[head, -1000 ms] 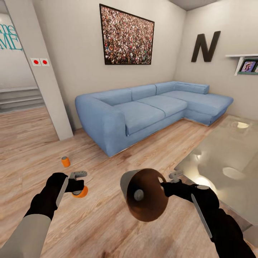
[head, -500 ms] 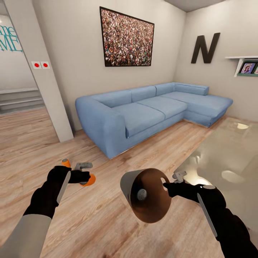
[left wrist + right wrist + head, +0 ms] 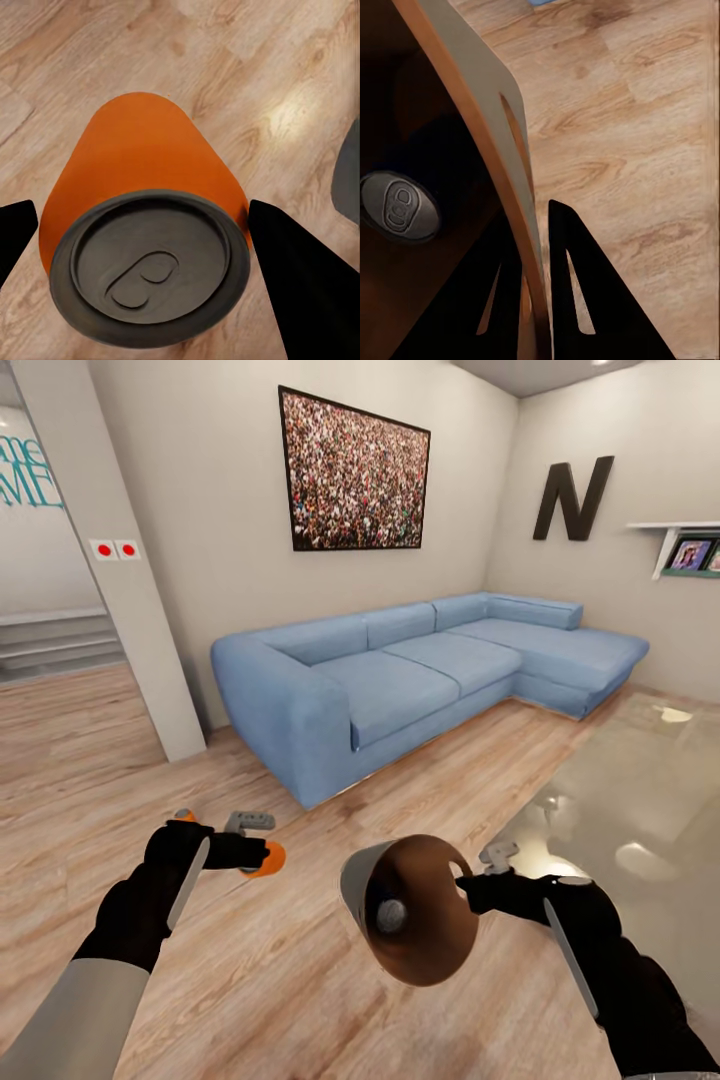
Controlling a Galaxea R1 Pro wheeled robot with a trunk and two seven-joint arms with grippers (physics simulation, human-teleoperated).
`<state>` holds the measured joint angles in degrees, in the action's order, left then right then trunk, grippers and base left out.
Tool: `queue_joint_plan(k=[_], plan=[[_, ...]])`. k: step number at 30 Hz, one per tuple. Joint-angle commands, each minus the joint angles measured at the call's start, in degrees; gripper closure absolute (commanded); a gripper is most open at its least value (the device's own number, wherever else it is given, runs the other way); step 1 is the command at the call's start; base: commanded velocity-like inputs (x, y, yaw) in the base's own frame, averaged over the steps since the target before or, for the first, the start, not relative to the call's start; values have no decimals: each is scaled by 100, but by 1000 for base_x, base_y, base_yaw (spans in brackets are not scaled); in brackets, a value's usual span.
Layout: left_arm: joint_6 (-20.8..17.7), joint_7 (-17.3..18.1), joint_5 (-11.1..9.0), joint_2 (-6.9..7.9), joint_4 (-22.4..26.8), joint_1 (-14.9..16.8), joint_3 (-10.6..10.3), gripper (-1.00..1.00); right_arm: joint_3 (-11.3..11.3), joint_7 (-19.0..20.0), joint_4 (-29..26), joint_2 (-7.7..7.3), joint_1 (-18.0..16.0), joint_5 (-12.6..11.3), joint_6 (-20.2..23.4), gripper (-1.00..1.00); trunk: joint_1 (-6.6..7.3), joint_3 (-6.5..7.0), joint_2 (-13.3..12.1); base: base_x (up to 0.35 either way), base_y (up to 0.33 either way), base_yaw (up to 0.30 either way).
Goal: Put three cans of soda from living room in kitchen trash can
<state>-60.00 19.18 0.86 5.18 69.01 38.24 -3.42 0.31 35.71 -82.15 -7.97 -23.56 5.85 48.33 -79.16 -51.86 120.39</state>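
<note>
Left gripper (image 3: 258, 847) is gripping a can (image 3: 270, 858) left of the bin (image 3: 410, 908), which is holding another can (image 3: 399, 205); sofa (image 3: 420, 670) is sitting behind.

the right end effector (image 3: 534, 285) pinches the wall of the trash can (image 3: 472, 97), one black finger inside against the brown wood-toned lining, the other outside against the pale grey rim. deep in the dark interior lies a soda can (image 3: 397, 204), its grey metal top showing. light wood floor (image 3: 637, 135) lies beyond.
</note>
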Motion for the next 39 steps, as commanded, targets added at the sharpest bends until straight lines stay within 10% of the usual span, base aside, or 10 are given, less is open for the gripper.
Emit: queue_joint_plan(k=[1,18,29,39], plan=[[0,16,8,2,19,0,-9,100,4,-13,33,1,-58,-191,109,100,23,19,-41,0,0,0],[0,171,-25,30,1154,-395,-64,100,228,-333,581,37,-880,141,908,100,396,324,-723,0,0,0],[0,1977,-185,68,1435,-496,-526,100,619,-350,775,192,-1057,171,1018,100,638,521,-1164,0,0,0],[0,2314,-195,68,1462,-501,-576,100,836,-557,1070,353,-1184,176,1027,100,857,701,-1565,0,0,0]])
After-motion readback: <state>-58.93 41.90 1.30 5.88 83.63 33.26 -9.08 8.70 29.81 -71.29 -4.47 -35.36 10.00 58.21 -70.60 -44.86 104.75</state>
